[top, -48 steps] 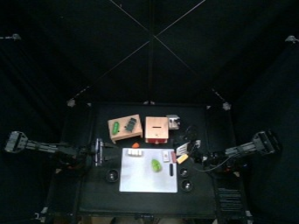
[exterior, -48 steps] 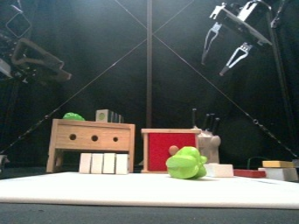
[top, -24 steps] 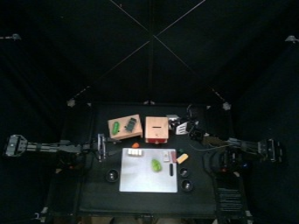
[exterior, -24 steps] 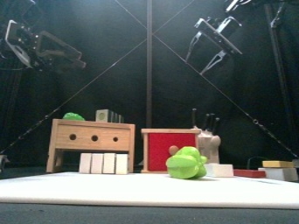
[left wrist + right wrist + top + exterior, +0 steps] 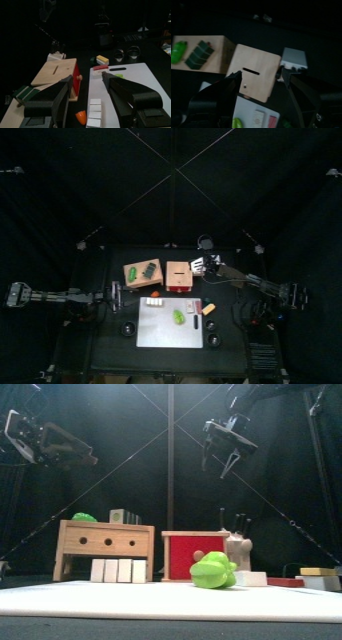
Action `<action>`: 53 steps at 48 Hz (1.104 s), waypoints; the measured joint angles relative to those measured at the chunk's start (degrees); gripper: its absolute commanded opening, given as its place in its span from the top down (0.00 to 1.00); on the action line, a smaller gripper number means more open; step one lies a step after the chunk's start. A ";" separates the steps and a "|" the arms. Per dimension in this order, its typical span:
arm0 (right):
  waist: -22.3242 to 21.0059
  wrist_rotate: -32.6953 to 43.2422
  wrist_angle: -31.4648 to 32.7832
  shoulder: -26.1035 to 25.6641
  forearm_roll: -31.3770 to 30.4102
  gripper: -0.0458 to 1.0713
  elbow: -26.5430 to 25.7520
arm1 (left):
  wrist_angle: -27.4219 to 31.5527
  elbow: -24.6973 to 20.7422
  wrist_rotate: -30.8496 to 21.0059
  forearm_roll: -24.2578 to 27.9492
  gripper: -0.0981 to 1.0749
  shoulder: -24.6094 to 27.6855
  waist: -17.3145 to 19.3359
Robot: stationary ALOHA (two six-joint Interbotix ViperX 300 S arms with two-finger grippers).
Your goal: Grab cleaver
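Note:
The cleaver itself does not show. Dark handles stick up from a knife block behind the red box, and I cannot tell which one is its handle. My right gripper hangs open high above the block. From above, the right gripper sits over the knife block. In the right wrist view its jaws frame the box's slotted wooden top and the grey block. My left gripper rests open at the upper left, its jaws wide apart.
A wooden rack with a green item on top stands at the back left. Small white blocks lie in front of it. A green toy sits on the white cutting board. Small items lie at the right.
The right arm has swung in from the right side, leftward, to above the knife block, jaws still open. The left arm rose early on, then held still.

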 measured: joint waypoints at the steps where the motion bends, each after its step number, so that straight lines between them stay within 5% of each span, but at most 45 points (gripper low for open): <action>1: -0.09 -0.62 0.35 0.70 0.35 0.11 -0.26 | 0.00 0.09 0.00 0.00 0.18 0.00 -0.09; 35: -1.93 2.46 -5.89 6.15 0.44 0.12 6.94 | 0.00 1.23 -0.18 -1.85 0.18 0.00 0.00; 53: -3.69 2.55 -8.44 6.86 0.70 0.26 7.82 | 0.00 1.41 -0.18 -1.93 0.18 0.00 0.00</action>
